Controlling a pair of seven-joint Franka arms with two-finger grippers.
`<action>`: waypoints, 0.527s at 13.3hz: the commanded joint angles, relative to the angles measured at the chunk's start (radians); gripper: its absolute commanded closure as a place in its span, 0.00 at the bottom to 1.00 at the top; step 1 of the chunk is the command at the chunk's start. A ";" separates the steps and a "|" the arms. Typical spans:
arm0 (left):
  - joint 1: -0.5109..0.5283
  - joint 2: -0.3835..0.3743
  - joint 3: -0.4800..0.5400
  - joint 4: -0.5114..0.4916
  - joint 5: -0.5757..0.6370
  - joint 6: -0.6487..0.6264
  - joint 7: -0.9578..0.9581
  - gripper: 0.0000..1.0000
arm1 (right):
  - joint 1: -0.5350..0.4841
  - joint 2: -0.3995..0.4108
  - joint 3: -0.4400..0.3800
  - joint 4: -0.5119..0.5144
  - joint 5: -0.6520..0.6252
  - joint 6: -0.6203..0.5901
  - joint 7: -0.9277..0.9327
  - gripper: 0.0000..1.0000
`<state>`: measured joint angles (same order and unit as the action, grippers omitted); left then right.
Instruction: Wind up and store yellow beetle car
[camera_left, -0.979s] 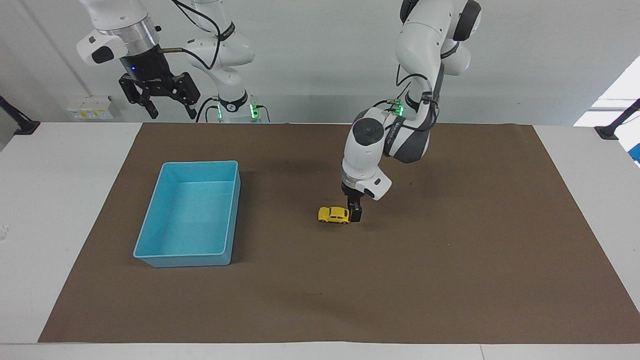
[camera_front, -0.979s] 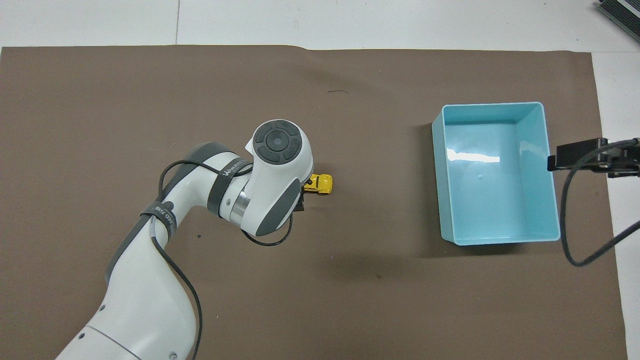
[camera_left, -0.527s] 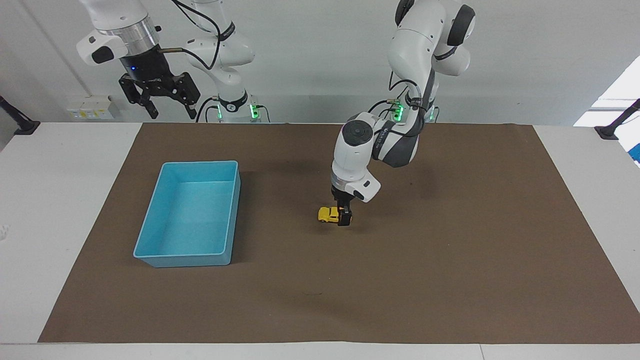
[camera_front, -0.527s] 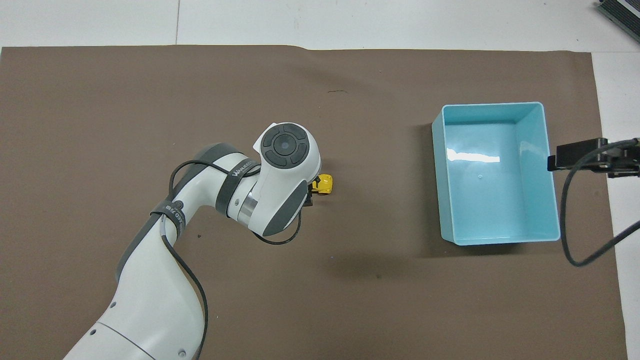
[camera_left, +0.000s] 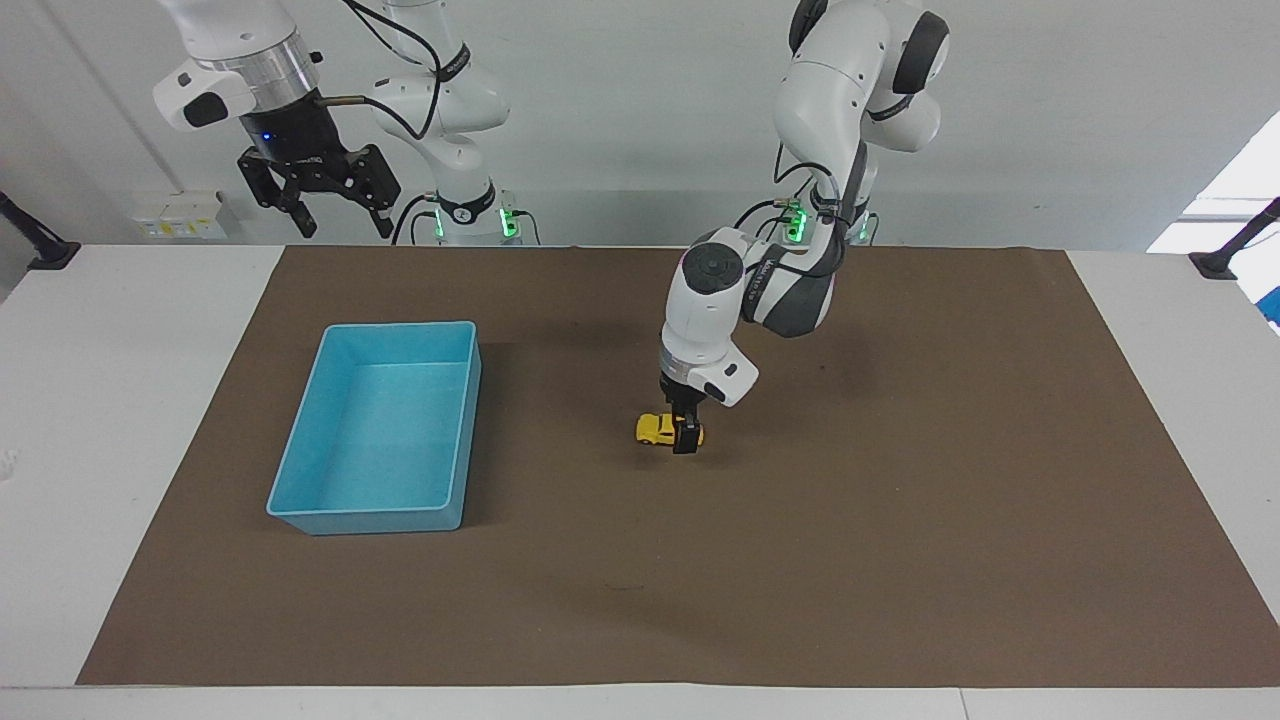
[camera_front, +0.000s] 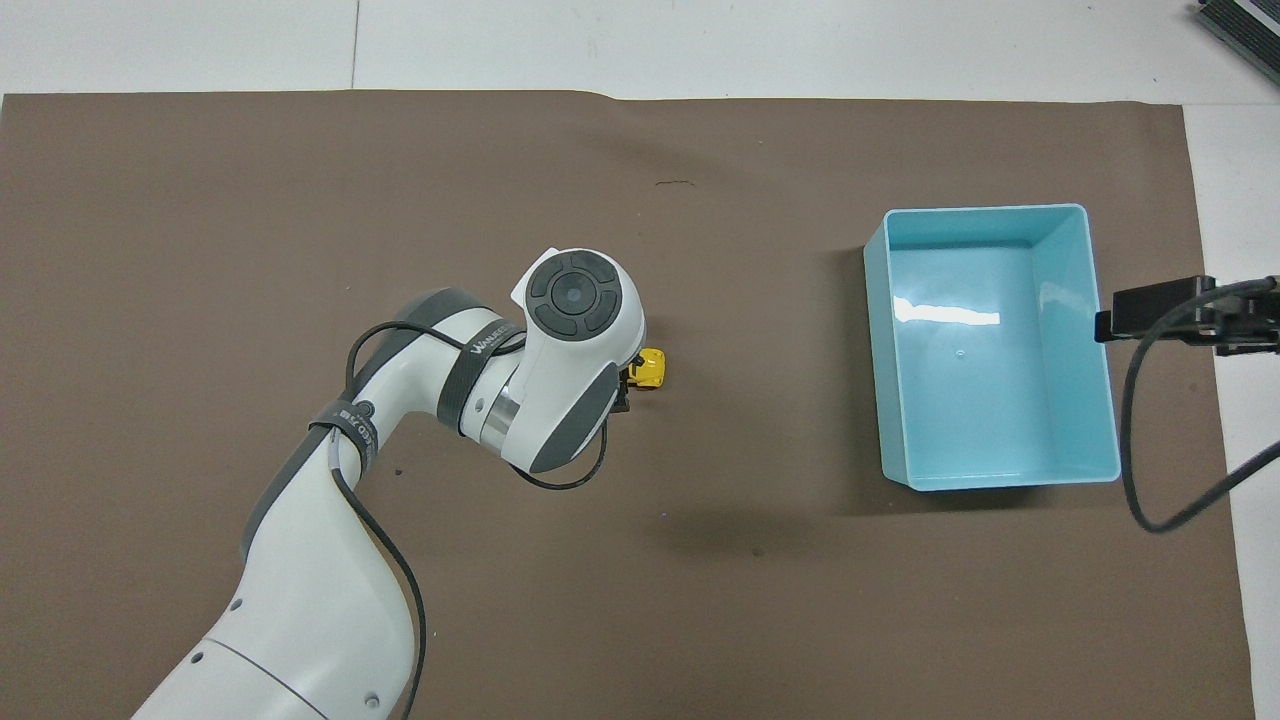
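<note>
On the tabletop (camera_left: 120, 400) the bin (camera_left: 300, 455) sits toward the right arm's end; the right gripper (camera_left: 330, 205) waits raised, jaws apart; the left gripper (camera_left: 686, 438), jaws apart, straddles one end of the car (camera_left: 655, 428), whose long axis points at the bin.

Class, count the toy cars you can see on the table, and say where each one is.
1. The yellow beetle car sits on the brown mat mid-table, beside the blue bin, toward the left arm's end, partly covered by the left tool. None shows inside the bin.
</note>
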<state>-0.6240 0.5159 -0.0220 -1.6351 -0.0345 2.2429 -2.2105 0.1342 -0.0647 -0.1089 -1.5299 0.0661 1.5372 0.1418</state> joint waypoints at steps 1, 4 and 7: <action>-0.016 0.010 0.011 -0.017 0.011 0.024 -0.015 0.00 | -0.013 -0.004 0.002 -0.006 0.018 -0.009 -0.025 0.00; -0.016 0.010 0.011 -0.017 0.011 0.018 -0.014 0.00 | -0.013 -0.004 0.002 -0.006 0.018 -0.009 -0.025 0.00; -0.014 0.010 0.011 -0.015 0.011 0.017 -0.008 0.42 | -0.013 -0.004 0.003 -0.006 0.018 -0.009 -0.025 0.00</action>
<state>-0.6240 0.5289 -0.0229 -1.6416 -0.0345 2.2451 -2.2105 0.1342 -0.0647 -0.1089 -1.5299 0.0661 1.5372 0.1418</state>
